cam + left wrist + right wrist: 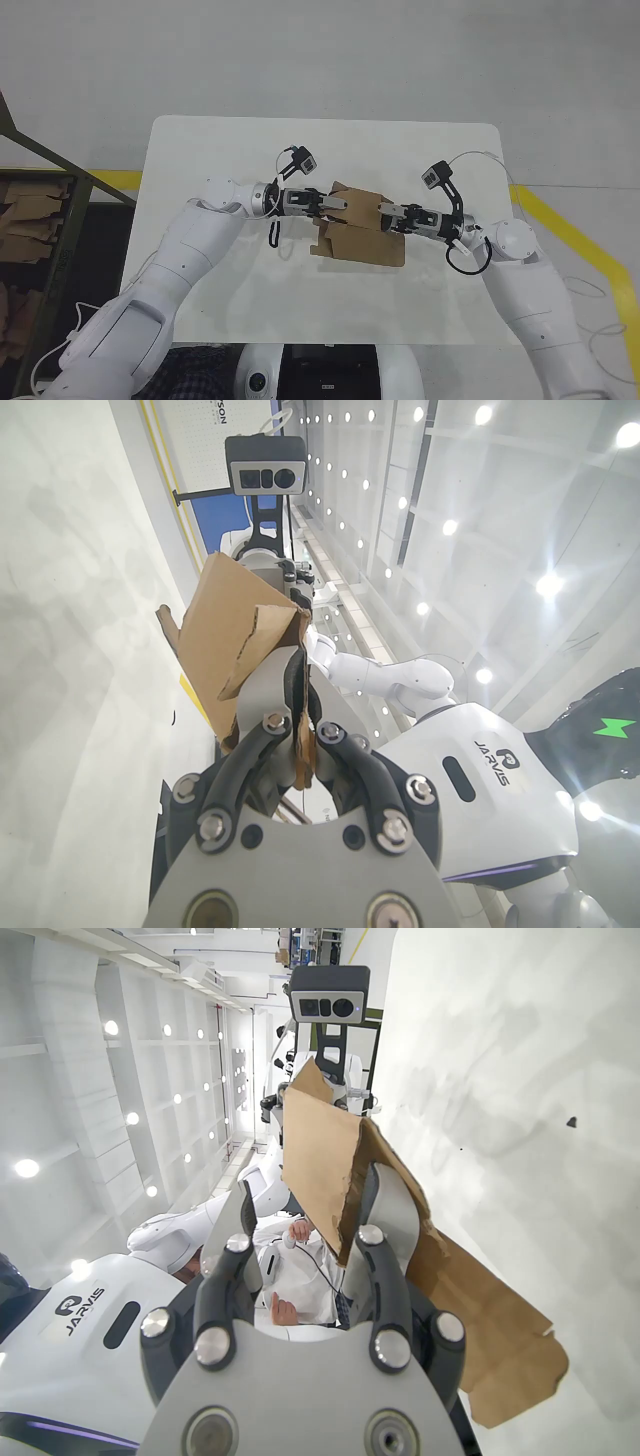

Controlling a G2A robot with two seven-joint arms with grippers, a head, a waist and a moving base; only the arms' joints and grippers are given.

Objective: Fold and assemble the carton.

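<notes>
While the left claw [300, 680] is clamped tight on a frayed edge of the brown corrugated cardboard carton [225, 625], the right claw [315, 1193] has its jaws spread wide, with one finger [395, 1198] tucked behind a cardboard panel and the other out in free air. Seen from above, the half-folded carton is at the middle of the white rectangular tabletop [250, 150], and the two claws meet it from opposite sides. One broad flap reaches out beside the right claw, well above the tabletop. Whether the carton rests on the surface I cannot tell.
</notes>
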